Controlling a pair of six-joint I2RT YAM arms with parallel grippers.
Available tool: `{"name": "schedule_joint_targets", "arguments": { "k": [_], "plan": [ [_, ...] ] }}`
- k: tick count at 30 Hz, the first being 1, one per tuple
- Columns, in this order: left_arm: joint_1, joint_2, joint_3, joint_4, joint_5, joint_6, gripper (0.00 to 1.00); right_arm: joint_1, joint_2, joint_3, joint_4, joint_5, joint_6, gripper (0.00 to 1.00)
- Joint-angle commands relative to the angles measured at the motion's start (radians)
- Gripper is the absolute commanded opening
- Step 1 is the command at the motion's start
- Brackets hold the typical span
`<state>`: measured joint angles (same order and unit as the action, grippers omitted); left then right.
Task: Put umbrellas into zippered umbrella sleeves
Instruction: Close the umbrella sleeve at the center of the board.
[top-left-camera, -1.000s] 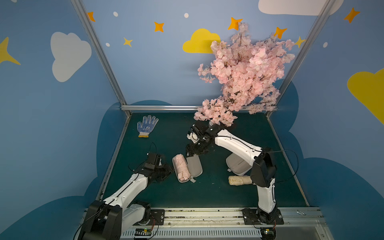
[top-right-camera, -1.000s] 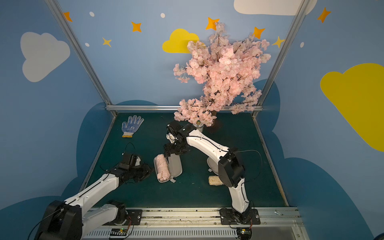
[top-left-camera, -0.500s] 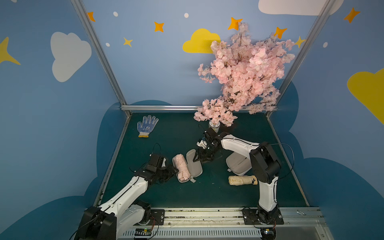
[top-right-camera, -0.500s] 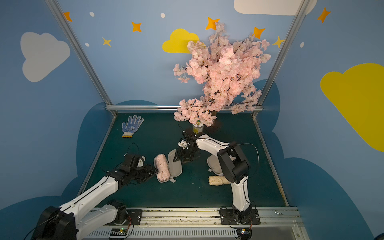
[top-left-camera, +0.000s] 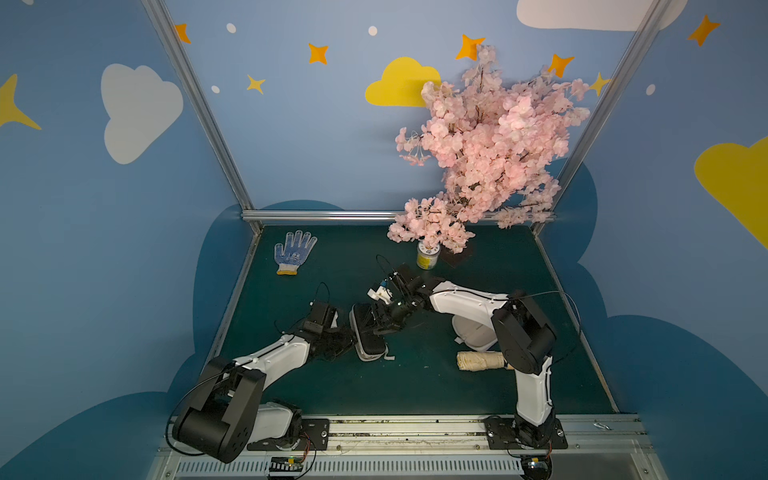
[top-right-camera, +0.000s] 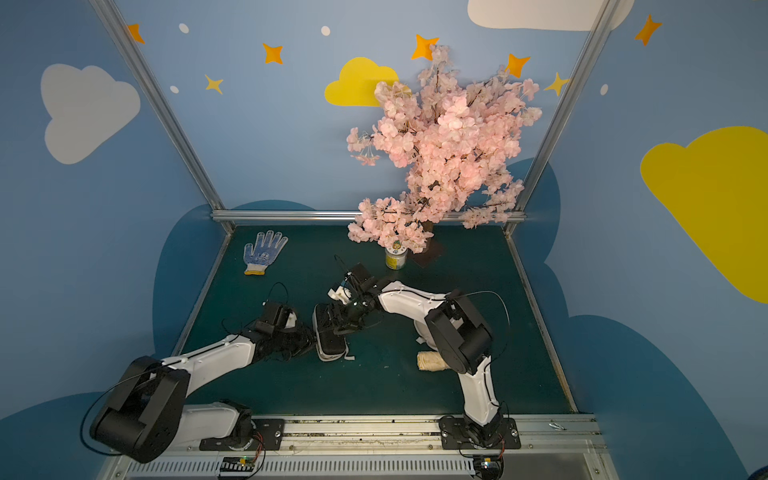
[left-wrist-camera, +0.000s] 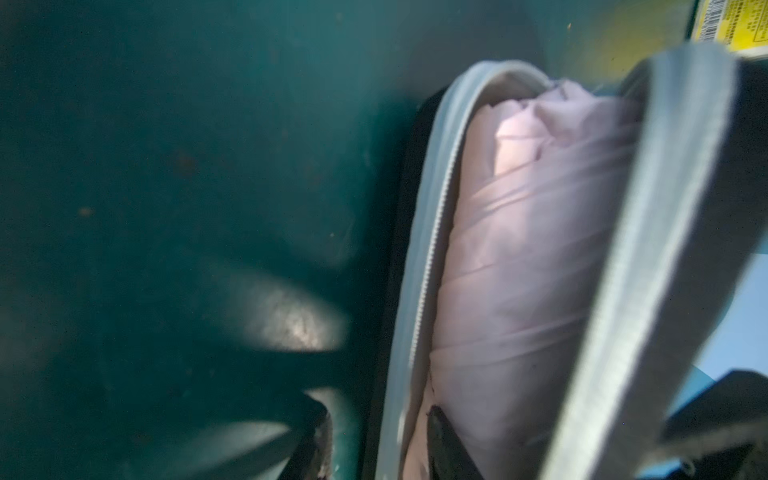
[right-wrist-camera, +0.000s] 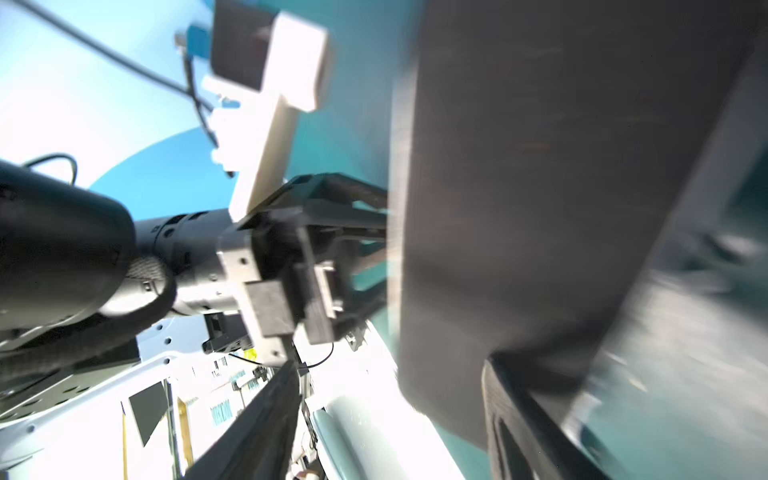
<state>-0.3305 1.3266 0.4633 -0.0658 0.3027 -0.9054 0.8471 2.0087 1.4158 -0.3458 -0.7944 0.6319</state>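
Observation:
In both top views the black sleeve (top-left-camera: 368, 345) (top-right-camera: 330, 347) lies mid-mat with its lid folded most of the way over. The left wrist view shows the pale pink umbrella (left-wrist-camera: 532, 249) inside it, between the zipper rim (left-wrist-camera: 432, 232) and the lid (left-wrist-camera: 665, 208). My left gripper (top-left-camera: 351, 338) (left-wrist-camera: 376, 409) is open and straddles the sleeve's side wall, one finger on the mat, one against the umbrella. My right gripper (top-left-camera: 380, 322) (right-wrist-camera: 395, 361) is open over the lid (right-wrist-camera: 540, 208), one finger against it. The cream-yellow umbrella (top-left-camera: 478, 360) lies by the open lavender sleeve (top-left-camera: 469, 332).
A white dotted glove (top-left-camera: 293, 251) lies at the back left. A yellow-labelled jar (top-left-camera: 428, 255) stands under the pink blossom tree (top-left-camera: 490, 145) at the back. Metal frame posts and blue walls close in the green mat (top-left-camera: 415, 386).
The black sleeve lay open with the pink umbrella showing; its lid is now folded over it. My right gripper came down from the back onto the lid. My left gripper moved up to the sleeve's side.

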Motion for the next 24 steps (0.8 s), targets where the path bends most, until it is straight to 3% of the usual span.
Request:
{"name": "schedule_joint_targets", "arguments": {
  "k": [1, 7, 13, 17, 24],
  "plan": [
    [0.006, 0.028, -0.006, 0.018, -0.005, 0.007, 0.38, 0.004, 0.065, 0.002, -0.004, 0.032, -0.006, 0.66],
    [0.123, -0.101, -0.047, -0.097, 0.015, -0.032, 0.37, 0.004, 0.093, 0.021, -0.099, 0.097, -0.05, 0.53],
    [0.152, -0.247, -0.098, 0.037, 0.072, -0.105, 0.54, 0.021, 0.117, 0.052, -0.168, 0.124, -0.108, 0.3],
    [0.13, -0.141, -0.052, 0.083, 0.107, -0.067, 0.63, 0.024, 0.1, 0.045, -0.178, 0.126, -0.14, 0.2],
    [0.071, 0.068, 0.019, 0.143, 0.121, -0.021, 0.64, 0.021, 0.052, 0.008, -0.219, 0.119, -0.21, 0.17]
  ]
}}
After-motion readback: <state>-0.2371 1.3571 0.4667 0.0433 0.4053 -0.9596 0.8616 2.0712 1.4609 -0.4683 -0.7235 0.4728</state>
